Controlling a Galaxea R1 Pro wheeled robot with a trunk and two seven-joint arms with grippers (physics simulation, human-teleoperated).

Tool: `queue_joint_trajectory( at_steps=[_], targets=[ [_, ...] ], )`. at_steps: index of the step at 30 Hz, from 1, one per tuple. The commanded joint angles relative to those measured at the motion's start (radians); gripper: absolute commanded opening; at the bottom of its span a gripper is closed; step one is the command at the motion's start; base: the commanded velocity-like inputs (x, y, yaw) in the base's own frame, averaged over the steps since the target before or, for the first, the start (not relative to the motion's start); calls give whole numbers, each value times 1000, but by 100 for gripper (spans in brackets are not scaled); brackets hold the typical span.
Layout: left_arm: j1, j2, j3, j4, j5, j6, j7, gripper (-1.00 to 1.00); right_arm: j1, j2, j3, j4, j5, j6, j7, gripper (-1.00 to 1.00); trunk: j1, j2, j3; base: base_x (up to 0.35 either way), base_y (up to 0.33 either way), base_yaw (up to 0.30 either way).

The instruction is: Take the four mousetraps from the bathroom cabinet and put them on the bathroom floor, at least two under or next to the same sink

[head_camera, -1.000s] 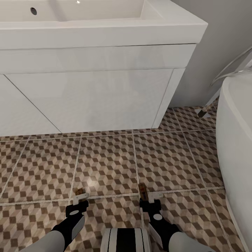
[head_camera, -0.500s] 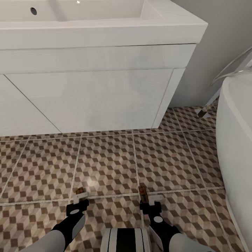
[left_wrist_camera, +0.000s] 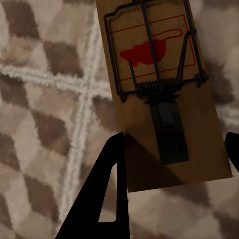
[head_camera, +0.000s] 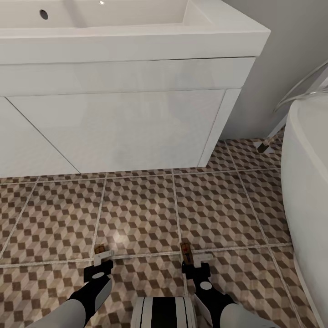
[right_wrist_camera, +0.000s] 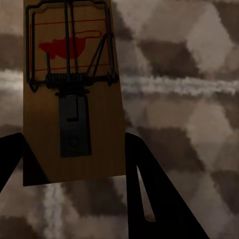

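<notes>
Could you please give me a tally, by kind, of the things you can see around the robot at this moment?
Mousetraps: 2 (one at the left gripper, one at the right gripper)
Grippers: 2
Bathroom sink unit: 1
White bathtub: 1
Tiled bathroom floor: 1
Total: 7

No words, numbers or brand names can be read anywhere. The only printed marks are on the two mousetraps: the one in the left wrist view (left_wrist_camera: 164, 94), at the upper right of the frame, carries a red mouse silhouette inside a thin red outline, and the one in the right wrist view (right_wrist_camera: 72, 94), at the upper left, bears the same red picture.
</notes>
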Motion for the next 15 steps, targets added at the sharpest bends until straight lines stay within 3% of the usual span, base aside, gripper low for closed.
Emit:
queue_joint_trajectory(
  at_steps=[1,8,15],
  targets=[
    [-1,0,-9,1,10,-4,6,-100,-1,0,7,1,2,-1,-11,-100,0,0,-1,0,0,0],
    [-1,2,-10,10,13,8,4,-100,-1,0,7,1,2,-1,-11,-100,0,0,-1,0,0,0],
    [-1,0,-18,13,-5,66,4,-100,-1,0,7,1,2,0,-11,-100,0,0,-1,0,0,0]
  ],
)
